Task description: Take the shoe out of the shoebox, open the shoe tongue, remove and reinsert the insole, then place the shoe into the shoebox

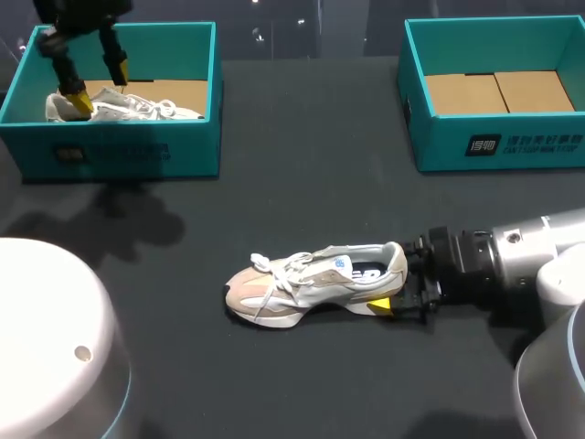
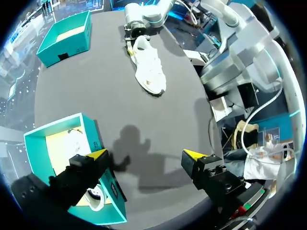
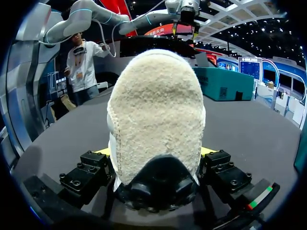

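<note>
A beige and white shoe [image 1: 306, 279] lies on its sole in the middle of the dark table, toe pointing left. My right gripper [image 1: 395, 294] is shut on its heel; in the right wrist view the fuzzy heel [image 3: 156, 115] fills the space between the two fingers [image 3: 98, 158]. My left gripper [image 1: 99, 84] hangs open over the left teal shoebox [image 1: 119, 151], where a second white shoe [image 1: 128, 108] lies. In the left wrist view the left gripper [image 2: 145, 155] holds nothing, and one finger hangs over the box wall [image 2: 96, 139]. Further ahead lies the shoe on the table [image 2: 149, 67].
A second teal shoebox [image 1: 494, 137] stands at the back right with only its cardboard floor showing, also seen as the far box [image 2: 67, 36] in the left wrist view. A white rounded robot part [image 1: 46, 338] covers the table's front left corner.
</note>
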Robot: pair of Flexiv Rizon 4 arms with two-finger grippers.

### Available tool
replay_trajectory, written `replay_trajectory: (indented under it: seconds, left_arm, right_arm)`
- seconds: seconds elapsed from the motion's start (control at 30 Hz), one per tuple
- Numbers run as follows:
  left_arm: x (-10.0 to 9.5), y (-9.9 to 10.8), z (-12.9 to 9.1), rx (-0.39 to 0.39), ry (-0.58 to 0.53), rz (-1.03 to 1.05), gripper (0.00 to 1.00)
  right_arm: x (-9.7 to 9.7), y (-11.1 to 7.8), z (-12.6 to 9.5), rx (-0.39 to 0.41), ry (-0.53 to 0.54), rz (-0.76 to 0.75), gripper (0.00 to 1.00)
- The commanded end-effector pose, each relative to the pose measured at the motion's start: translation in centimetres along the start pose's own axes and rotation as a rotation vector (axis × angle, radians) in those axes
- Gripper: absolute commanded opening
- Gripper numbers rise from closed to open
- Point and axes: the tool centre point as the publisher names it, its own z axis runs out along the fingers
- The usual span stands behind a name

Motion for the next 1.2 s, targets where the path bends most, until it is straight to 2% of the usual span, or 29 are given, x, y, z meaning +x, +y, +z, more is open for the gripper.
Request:
replay_trajectory:
  seconds: [0.03,0.2,0.27,0.33,0.4,0.53,0.67,0.7,1.17,1.2]
  left_arm:
    - [4.9,-1.7,3.0,0.0,-0.127,-0.04,1.0]
    - [7.2,-4.4,5.4,-0.082,-0.136,-0.185,1.0]
    - [7.5,-5.4,6.4,-0.141,-0.225,-0.236,1.0]
    - [8.0,-6.2,7.1,-0.138,-0.191,-0.264,1.0]
    - [8.2,-6.9,7.8,-0.132,-0.233,-0.299,1.0]
    - [8.9,-8.7,9.6,-0.108,-0.216,-0.354,1.0]
    - [8.5,-10.9,11.0,-0.072,-0.181,-0.388,1.0]
    - [8.3,-11.6,11.1,-0.05,-0.218,-0.389,1.0]
    - [8.3,-11.6,11.1,-0.05,-0.218,-0.389,1.0]
    - [8.3,-12.0,11.1,-0.031,-0.222,-0.434,1.0]
  right_arm:
    - [-0.1,0.0,0.2,0.001,-0.003,-0.001,0.0]
    - [-0.1,0.0,0.2,0.001,-0.003,-0.001,0.0]
    - [-0.1,0.0,0.2,0.001,-0.003,-0.001,0.0]
    - [-0.1,0.0,0.2,0.001,-0.003,-0.001,0.0]
    - [-0.1,0.0,0.2,0.001,-0.003,-0.001,0.0]
    - [-0.1,0.0,0.2,0.001,-0.003,-0.001,0.0]
    - [-0.1,0.0,0.2,0.001,-0.003,-0.001,0.0]
    - [-0.1,0.0,0.2,0.001,-0.003,-0.001,0.0]
    - [-0.1,0.0,0.2,0.001,-0.003,-0.001,0.0]
    - [-0.1,0.0,0.2,0.001,-0.003,-0.001,0.0]
